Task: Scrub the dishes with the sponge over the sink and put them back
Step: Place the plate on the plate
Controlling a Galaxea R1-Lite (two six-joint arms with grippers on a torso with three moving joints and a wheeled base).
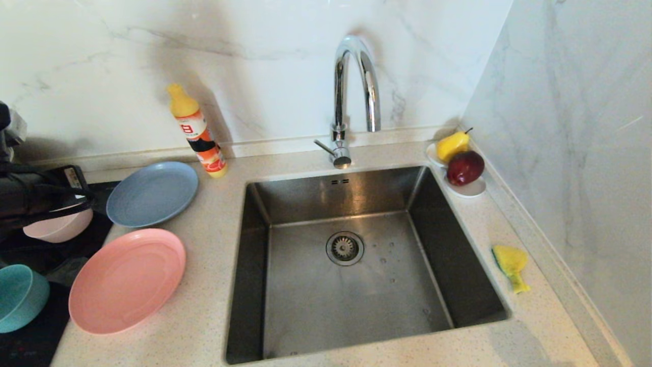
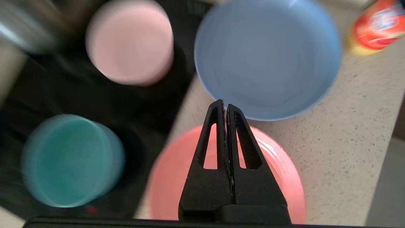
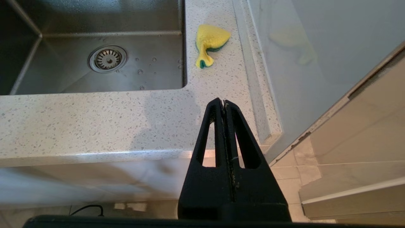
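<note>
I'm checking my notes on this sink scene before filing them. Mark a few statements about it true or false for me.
1. The sponge lies in the sink. False: it lies on the counter right of the basin.
2. The left hand is shut. True.
3. The blue-grey plate is stacked on the salmon-pink plate. False: they lie side by side.
4. The right hand holds nothing. True.
5. A pear sits beside the tap. True.

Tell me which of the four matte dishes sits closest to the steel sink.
The larger salmon-pink plate: its rim comes nearest the stainless steel sink. The blue-grey plate lies slightly farther back; the pale pink bowl and teal bowl sit far left.
</note>
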